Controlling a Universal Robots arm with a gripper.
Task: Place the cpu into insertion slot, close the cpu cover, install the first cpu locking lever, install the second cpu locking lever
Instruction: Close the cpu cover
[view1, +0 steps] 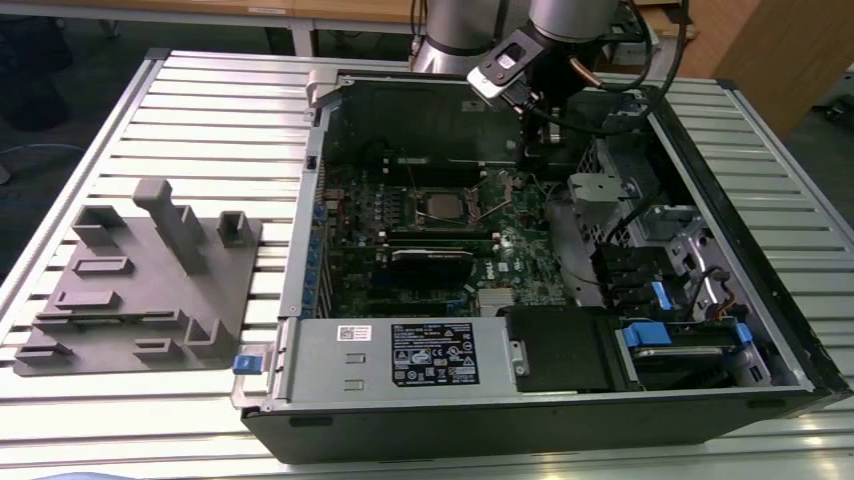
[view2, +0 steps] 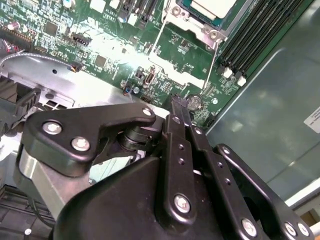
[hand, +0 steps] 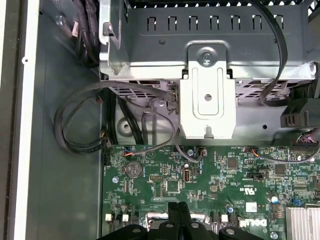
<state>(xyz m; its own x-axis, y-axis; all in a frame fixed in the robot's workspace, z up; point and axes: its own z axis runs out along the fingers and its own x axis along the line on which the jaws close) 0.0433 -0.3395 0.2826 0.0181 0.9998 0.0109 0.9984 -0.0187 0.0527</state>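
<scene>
The gripper (view2: 176, 103) is squeezed shut with nothing in it, just over the green board (view2: 100, 45). The cpu (view2: 212, 6) lies on that board.

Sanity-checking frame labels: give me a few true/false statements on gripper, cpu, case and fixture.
1. The gripper holds the cpu. False: it is shut with nothing in it; the cpu lies on the board.
2. The gripper hangs over the board. True.
3. A grey fixture lies on the table, on the exterior view's left of the case. True.
4. The case is closed. False: its side is open.
</scene>
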